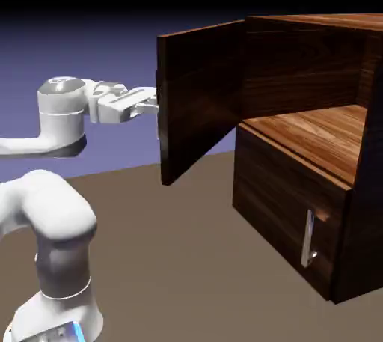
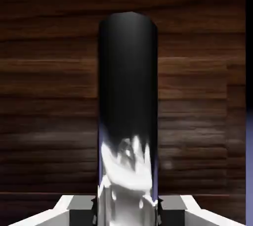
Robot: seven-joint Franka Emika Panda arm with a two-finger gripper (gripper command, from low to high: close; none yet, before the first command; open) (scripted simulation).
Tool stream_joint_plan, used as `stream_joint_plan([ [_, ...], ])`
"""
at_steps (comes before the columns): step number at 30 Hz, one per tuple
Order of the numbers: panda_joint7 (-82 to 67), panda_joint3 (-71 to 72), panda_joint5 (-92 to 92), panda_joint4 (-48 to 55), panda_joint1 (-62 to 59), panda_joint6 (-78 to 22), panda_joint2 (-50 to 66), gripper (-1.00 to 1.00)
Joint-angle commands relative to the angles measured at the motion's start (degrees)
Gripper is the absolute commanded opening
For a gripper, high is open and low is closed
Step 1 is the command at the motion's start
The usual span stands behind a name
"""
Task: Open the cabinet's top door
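Observation:
The dark wood cabinet (image 1: 359,183) stands at the right of the exterior view. Its top door (image 1: 198,101) is swung wide open toward the arm, edge-on, and the upper compartment (image 1: 307,71) is exposed. My gripper (image 1: 153,101) reaches level from the left to the door's outer face, where the panel mostly hides the handle. In the hand view the door's vertical bar handle (image 2: 127,96) fills the middle, dark and glossy, against the door's wood (image 2: 49,96). It stands between my grey fingertips (image 2: 79,212), and my gripper (image 2: 127,215) is shut on it.
Below the open compartment sits the lower panel (image 1: 277,206), closed, with its short silver handle (image 1: 307,238). The wooden shelf (image 1: 314,135) inside tops that lower section. My arm's base and elbow (image 1: 56,243) fill the lower left. Brown table (image 1: 187,258) lies in front of the cabinet.

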Motion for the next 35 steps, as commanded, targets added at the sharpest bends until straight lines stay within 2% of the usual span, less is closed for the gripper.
stream_joint_plan([
  [1, 0.11, 2.09, 1.91, 1.43, -0.47, -2.12, 0.96, -1.0],
  [16, 0.61, 28.81, 20.63, 31.33, -22.56, -30.1, 11.42, -1.0],
  [35, -6.72, 46.01, 28.34, 70.77, -56.45, -56.14, 7.2, -1.0],
])
